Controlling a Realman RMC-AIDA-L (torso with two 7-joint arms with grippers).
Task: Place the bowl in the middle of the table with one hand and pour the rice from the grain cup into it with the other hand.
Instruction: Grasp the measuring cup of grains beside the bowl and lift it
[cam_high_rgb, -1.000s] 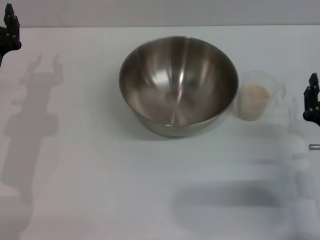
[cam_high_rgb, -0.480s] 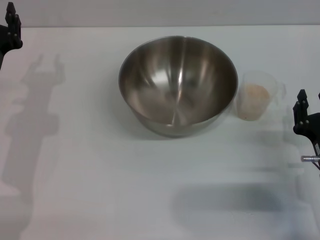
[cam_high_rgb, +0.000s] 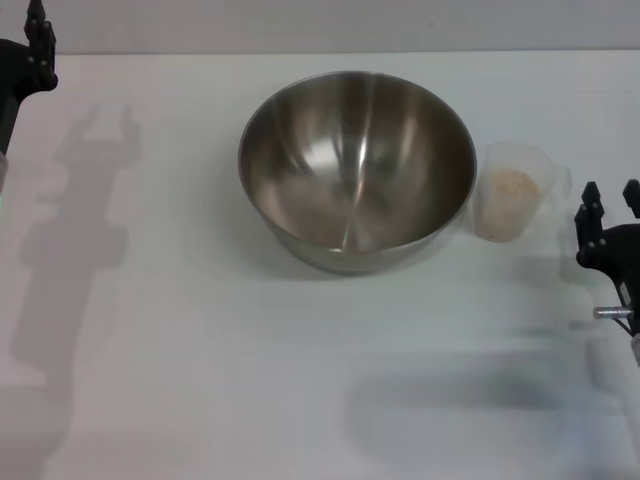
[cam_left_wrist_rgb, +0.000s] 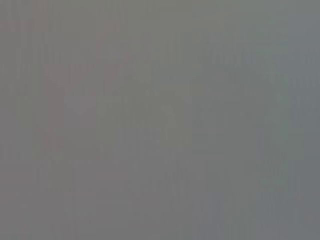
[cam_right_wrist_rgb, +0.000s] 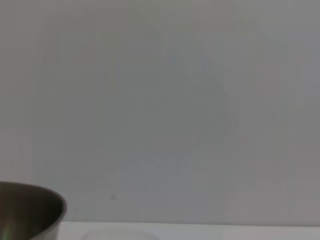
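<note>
The shiny steel bowl (cam_high_rgb: 356, 170) stands empty on the white table (cam_high_rgb: 200, 350), a little behind the middle. Right beside it on the right is the clear grain cup (cam_high_rgb: 514, 188), upright, with pale rice (cam_high_rgb: 510, 196) inside. My right gripper (cam_high_rgb: 610, 200) hovers at the right edge, just right of the cup, open, with nothing between its fingers. Only a dark part of my left gripper (cam_high_rgb: 36, 40) shows at the far back left corner, well away from the bowl. The right wrist view catches the bowl's rim (cam_right_wrist_rgb: 31, 207); the left wrist view shows only grey.
Shadows of both arms fall on the table at the left and at the front right. A pale wall runs behind the table's far edge (cam_high_rgb: 320, 52).
My right gripper has come in from the right edge toward the grain cup, showing both fingers now. The left gripper has shifted slightly right at the back corner. Bowl and cup have not moved.
</note>
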